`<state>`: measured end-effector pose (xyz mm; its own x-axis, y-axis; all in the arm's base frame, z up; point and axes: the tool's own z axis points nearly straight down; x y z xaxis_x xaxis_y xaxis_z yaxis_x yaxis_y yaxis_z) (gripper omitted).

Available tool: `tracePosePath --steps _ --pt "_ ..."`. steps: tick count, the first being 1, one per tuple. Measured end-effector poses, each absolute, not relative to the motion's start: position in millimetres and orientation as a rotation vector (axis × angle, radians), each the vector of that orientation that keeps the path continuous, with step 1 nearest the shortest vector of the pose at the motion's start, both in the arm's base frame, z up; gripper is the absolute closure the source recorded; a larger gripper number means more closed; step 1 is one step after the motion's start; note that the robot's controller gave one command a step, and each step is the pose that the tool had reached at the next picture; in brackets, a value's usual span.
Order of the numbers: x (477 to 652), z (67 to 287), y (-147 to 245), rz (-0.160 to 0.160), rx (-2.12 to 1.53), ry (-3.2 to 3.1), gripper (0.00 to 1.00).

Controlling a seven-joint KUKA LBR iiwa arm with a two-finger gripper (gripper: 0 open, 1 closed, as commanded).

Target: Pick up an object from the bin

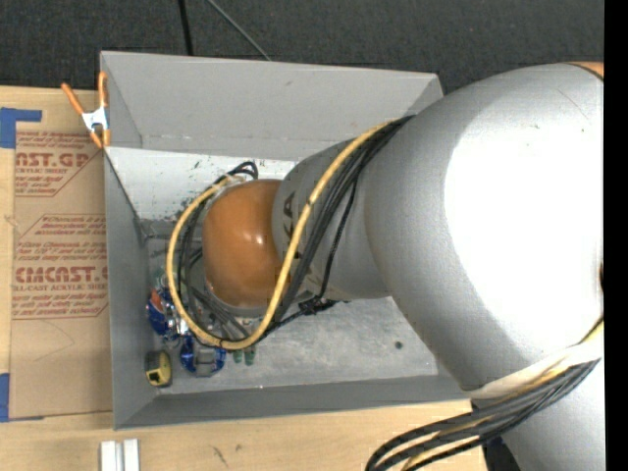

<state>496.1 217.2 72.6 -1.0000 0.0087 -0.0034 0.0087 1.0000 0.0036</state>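
Bin point(265, 96) of speckled grey metal, arm point(491, 234) inside, dark carpet point(392, 13) beyond

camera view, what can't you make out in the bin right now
1. Middle of the bin floor: camera view, hidden under the arm and its orange cover.
2. Blue things at the lower left: partly behind cables, too small to identify.
3. Yellow-black thing in the lower left corner: too small to name.

Silver arm point(491, 234), seemingly orange wrist cover point(240, 243)
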Motion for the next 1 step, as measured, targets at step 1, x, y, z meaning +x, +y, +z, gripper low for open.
tracePosePath --steps 1 --pt "494.4 252.1 208.6 0.007 -0.010 3.133 1.00"
